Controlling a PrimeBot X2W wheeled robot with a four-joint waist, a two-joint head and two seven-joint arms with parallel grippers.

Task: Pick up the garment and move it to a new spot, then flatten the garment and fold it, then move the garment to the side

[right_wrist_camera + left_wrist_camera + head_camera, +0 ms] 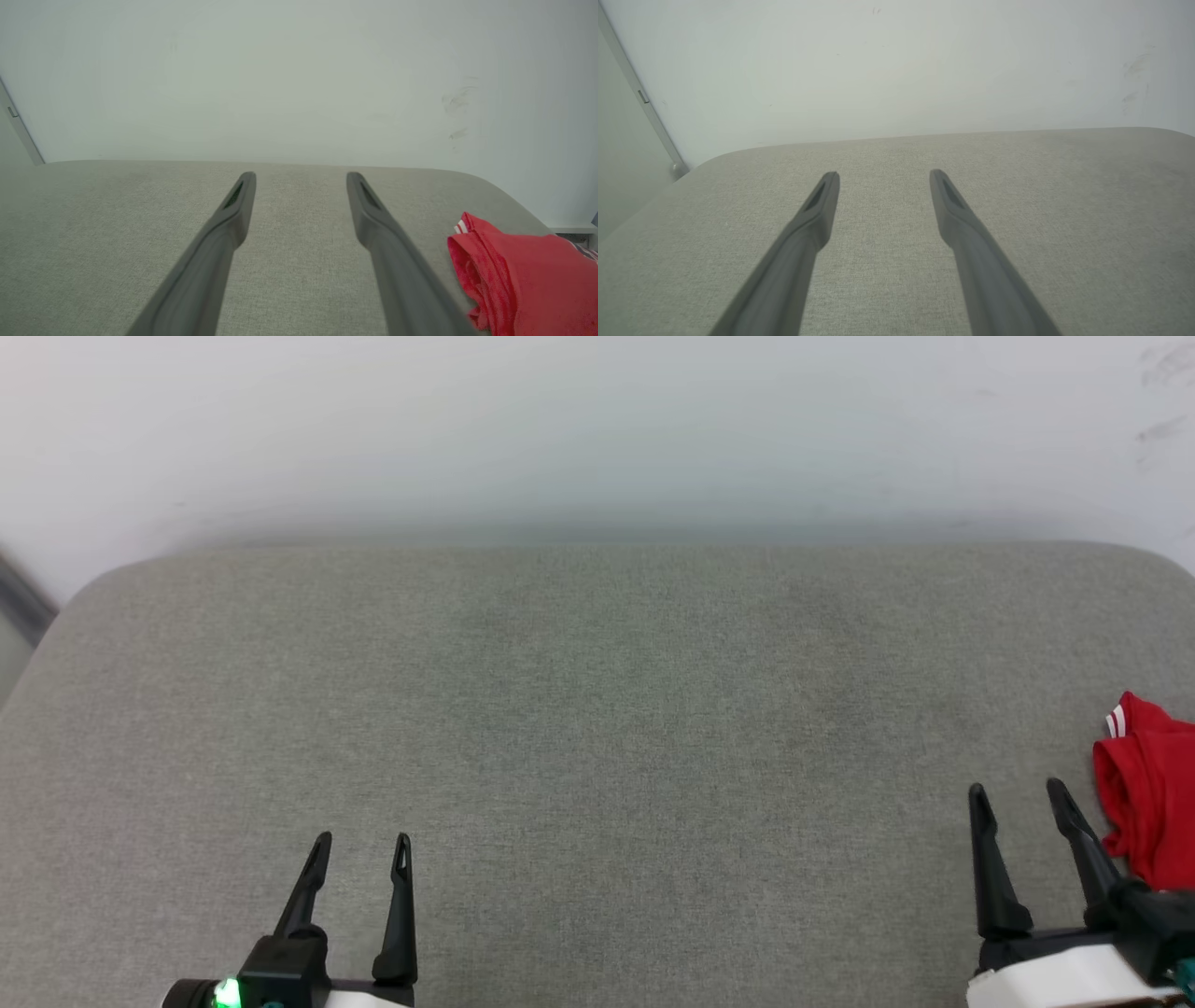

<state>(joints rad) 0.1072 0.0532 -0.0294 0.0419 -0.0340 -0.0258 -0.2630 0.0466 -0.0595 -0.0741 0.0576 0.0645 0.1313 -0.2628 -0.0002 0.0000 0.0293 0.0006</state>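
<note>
1. We have both grippers low over the grey surface [597, 709], fingers pointing toward the pale wall [597, 429].
2. Our left gripper [363, 837] has its fingers spread wide with nothing between them. It sits over bare surface, well apart from the garment [1148, 793].
3. Our right gripper [1016, 786] is spread just as wide and is also empty. The garment lies just beside its outer finger, on the right, and a strip of surface seems to separate the two.
4. The garment is a red folded stack at the right end of the surface, with a bit of white-striped trim showing at its far corner. Part of it runs out of view, so we cannot tell its full extent.
5. We judge the task to be at its very end. The garment looks folded rather than rumpled, and neither gripper holds it.
6. By our reckoning, nothing is left to do but draw our arms back: the garment is already folded and set aside.
</note>
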